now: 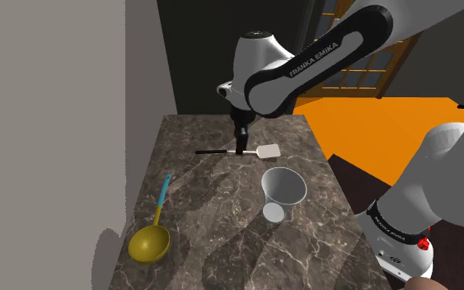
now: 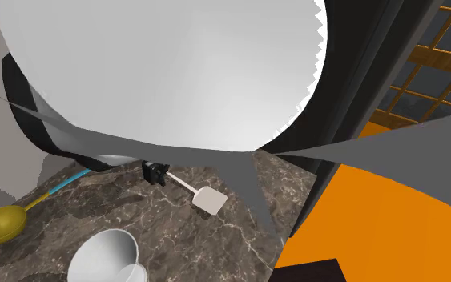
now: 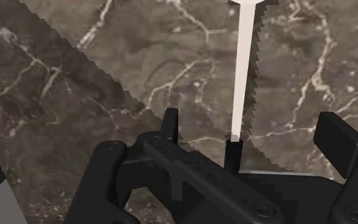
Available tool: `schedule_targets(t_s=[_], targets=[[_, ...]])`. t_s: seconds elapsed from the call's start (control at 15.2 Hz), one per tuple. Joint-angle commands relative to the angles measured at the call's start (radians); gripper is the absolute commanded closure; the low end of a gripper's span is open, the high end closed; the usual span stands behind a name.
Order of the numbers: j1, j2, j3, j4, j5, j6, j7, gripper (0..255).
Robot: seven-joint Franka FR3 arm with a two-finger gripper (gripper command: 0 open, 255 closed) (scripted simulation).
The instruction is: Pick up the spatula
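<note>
Left to right in the shoulder view: yellow ladle (image 1: 149, 242), gripper (image 1: 241, 150) low over the spatula (image 1: 268, 152), white cup (image 1: 283, 188). The spatula lies flat on the marble counter (image 1: 213, 239), between spread fingers (image 3: 170, 124), untouched. Step: pre-grasp. The next move likely calls for closing squarely, then lifting.

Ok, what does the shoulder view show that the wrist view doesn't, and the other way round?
The shoulder view adds a yellow ladle with a blue handle and a white cup on the dark marble counter, plus the white arm reaching down. The wrist view adds the end effector's fingers standing apart with the spatula's handle between them, touching neither. Both show the spatula, the end effector at its handle and the marble surface.
</note>
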Motion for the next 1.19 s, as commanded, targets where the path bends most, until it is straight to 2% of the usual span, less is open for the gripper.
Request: schedule_targets(t_s=[0.0,0.13,0.26,0.33,0.92,1.12], targets=[[0.001,0.024,0.002,-0.007,-0.001,0.032,0.001,0],[0.002,0.052,0.002,-0.015,-0.001,0.068,0.001,0],[0.002,0.052,0.002,-0.015,-0.001,0.068,0.001,0],[0.002,0.051,0.002,-0.018,-0.001,0.069,0.001,255],[0.002,0.052,0.002,-0.015,-0.001,0.068,0.001,255],[0.001,0.019,0.002,-0.005,0.000,0.026,0.001,255]])
